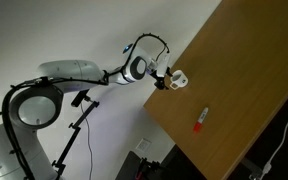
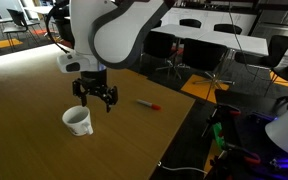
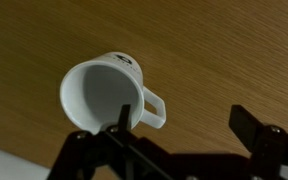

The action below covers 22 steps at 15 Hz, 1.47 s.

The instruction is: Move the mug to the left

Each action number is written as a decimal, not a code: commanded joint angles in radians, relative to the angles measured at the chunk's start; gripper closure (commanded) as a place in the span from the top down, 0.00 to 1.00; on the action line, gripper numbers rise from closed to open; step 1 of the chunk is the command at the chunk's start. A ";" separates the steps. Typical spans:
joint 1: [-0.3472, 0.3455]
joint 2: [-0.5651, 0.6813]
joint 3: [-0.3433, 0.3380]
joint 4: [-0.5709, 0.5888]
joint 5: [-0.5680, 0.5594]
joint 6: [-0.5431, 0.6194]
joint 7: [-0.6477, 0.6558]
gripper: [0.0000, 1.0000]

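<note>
The small white mug [image 2: 78,121] stands upright on the wooden table [image 2: 24,90] near its edge. It also shows in an exterior view [image 1: 180,79] and in the wrist view [image 3: 96,92], where its loop handle points right. My gripper [image 2: 97,101] hovers just above and beside the mug, open and empty. In the wrist view one finger overlaps the mug's rim by the handle and the other is far to the right; the gripper [image 3: 187,125] is still above the handle, not around it. The gripper also shows in an exterior view [image 1: 165,80].
A slim orange-red and white object [image 2: 147,104] lies on the table beyond the mug, also in an exterior view [image 1: 201,120]. The table edge [image 2: 174,130] drops off close by. Chairs and tables [image 2: 199,45] stand behind.
</note>
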 commanded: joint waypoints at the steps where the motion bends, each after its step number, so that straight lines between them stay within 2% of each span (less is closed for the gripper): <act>1: 0.001 0.051 0.002 0.068 -0.001 0.013 -0.072 1.00; 11: 0.030 0.141 -0.010 0.203 -0.017 -0.069 -0.188 1.00; 22: 0.058 0.210 -0.042 0.256 -0.029 -0.113 -0.171 1.00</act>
